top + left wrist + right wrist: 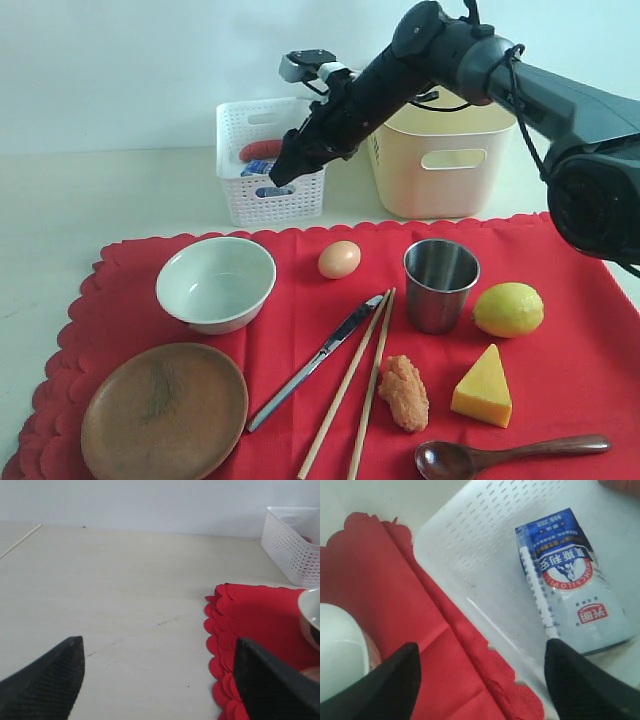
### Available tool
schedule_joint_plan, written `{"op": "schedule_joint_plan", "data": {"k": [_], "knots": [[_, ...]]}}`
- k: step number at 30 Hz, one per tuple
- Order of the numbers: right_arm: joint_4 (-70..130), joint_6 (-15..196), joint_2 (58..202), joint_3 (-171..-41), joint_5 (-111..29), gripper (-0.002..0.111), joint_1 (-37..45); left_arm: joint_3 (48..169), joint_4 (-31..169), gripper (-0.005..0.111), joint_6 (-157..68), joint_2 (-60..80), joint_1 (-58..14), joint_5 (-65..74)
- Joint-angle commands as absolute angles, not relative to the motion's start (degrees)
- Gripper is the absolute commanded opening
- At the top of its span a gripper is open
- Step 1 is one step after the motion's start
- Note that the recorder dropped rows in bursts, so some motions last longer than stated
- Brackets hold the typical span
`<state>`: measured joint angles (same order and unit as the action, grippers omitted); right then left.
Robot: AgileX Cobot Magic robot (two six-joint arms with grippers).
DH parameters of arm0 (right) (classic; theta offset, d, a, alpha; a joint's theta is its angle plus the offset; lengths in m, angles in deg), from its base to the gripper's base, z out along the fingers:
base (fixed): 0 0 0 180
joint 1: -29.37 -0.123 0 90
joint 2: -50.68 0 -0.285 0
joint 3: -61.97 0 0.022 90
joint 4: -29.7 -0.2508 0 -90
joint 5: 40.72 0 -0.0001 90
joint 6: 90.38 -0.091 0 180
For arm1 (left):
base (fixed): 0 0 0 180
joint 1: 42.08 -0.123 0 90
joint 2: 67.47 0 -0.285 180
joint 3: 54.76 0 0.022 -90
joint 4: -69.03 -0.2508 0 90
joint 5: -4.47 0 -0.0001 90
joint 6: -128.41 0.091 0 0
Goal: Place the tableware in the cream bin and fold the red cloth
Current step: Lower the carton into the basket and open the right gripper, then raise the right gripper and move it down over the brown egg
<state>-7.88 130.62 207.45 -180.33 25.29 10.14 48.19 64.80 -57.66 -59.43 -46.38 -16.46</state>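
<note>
On the red cloth lie the pale bowl, wooden plate, steel cup, knife, chopsticks and dark spoon. The cream bin stands behind the cloth. My right gripper hangs open and empty over the front rim of the white basket. In its wrist view the right gripper straddles the cloth edge and basket wall. My left gripper is open above bare table, beside the cloth's scalloped edge; it is out of the exterior view.
The basket holds a blue-white carton and a sausage. An egg, lemon, cheese wedge and a fried piece also lie on the cloth. The bowl's rim shows near the left gripper.
</note>
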Motion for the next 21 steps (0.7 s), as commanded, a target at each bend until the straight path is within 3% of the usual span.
{"op": "schedule_joint_plan", "data": {"k": [1, 21], "knots": [[-7.7, 127.4, 207.4, -180.6, 29.2, 0.066, 10.0, 48.0, 64.7, 0.078, -57.8, -59.7, -46.0, -15.8], [-13.7, 127.2, 205.2, -180.6, 27.9, 0.066, 10.4, 48.0, 64.7, 0.078, -57.8, -59.7, -46.0, -15.8]]}}
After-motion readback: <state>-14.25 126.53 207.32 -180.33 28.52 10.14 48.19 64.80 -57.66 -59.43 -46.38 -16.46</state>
